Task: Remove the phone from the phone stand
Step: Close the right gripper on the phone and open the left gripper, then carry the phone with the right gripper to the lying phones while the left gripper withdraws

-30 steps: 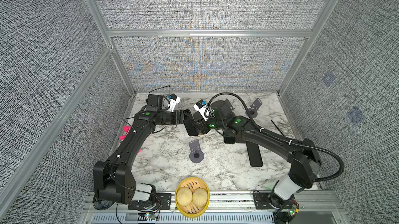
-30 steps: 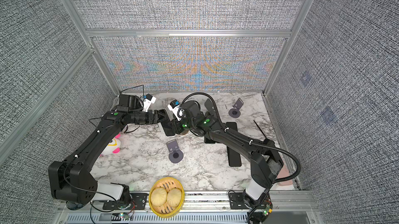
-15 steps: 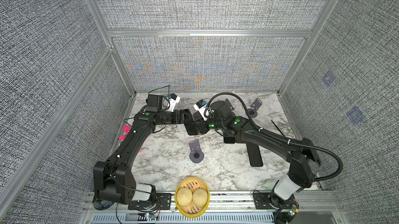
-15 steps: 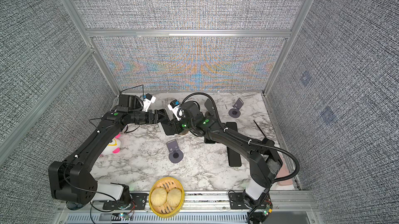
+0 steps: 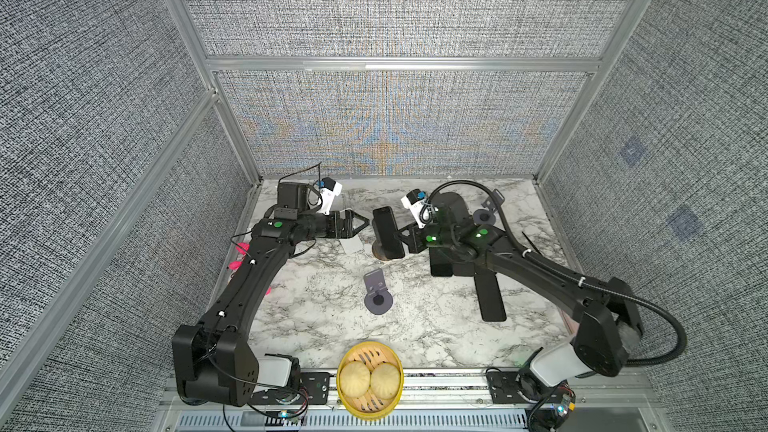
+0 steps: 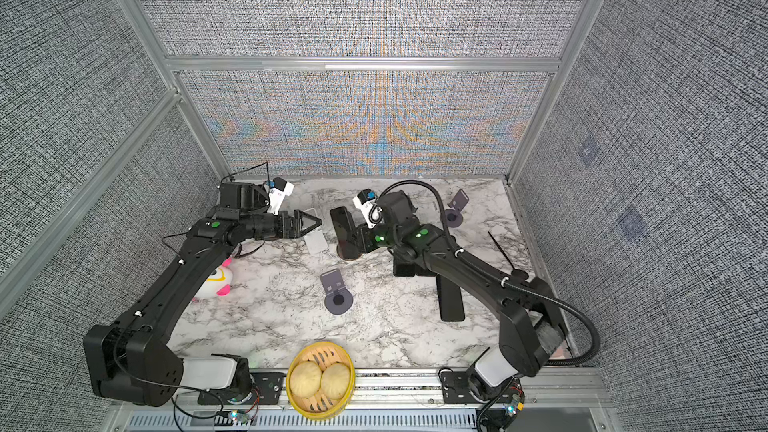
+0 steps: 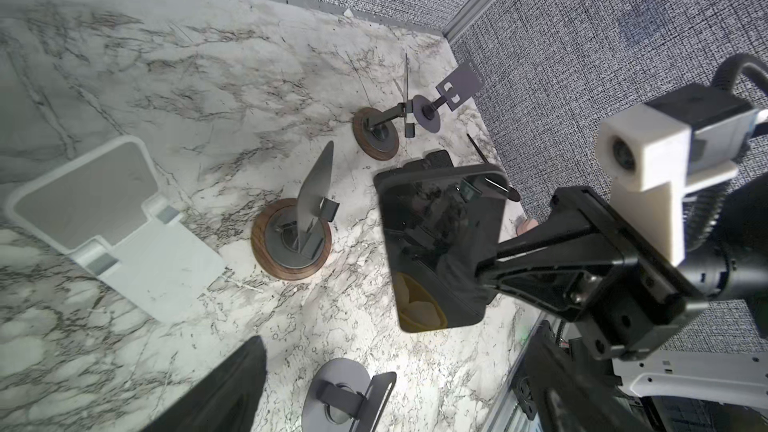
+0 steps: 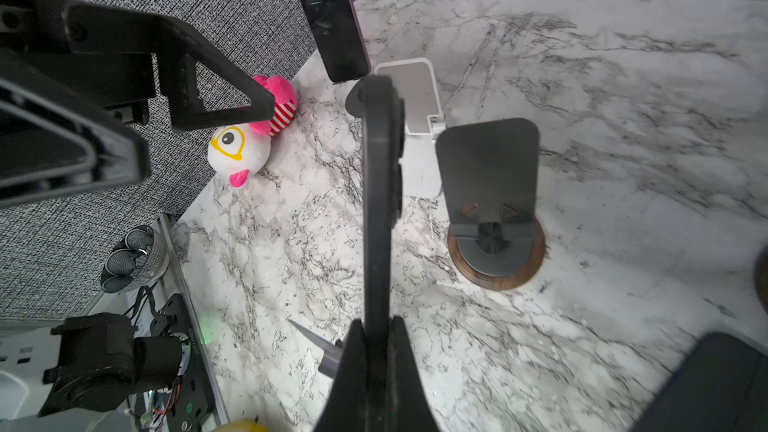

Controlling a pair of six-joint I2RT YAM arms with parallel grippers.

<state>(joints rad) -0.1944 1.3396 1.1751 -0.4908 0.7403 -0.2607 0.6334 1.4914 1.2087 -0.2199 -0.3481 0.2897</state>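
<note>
The right gripper (image 5: pixel 400 235) is clamped tight on the long edge of the phone (image 5: pixel 386 229). It holds the phone up in the air, just above and beside the wood-based phone stand (image 7: pixel 297 226) and clear of the stand's plate. On the side of the stand away from the right arm, the left gripper (image 5: pixel 360 224) hovers level with the phone. Its fingers are spread wide and grip nothing, and there is a gap between them and the phone.

Open gap between left gripper (image 5: pixel 364 224) and phone (image 5: pixel 387 231)
</note>
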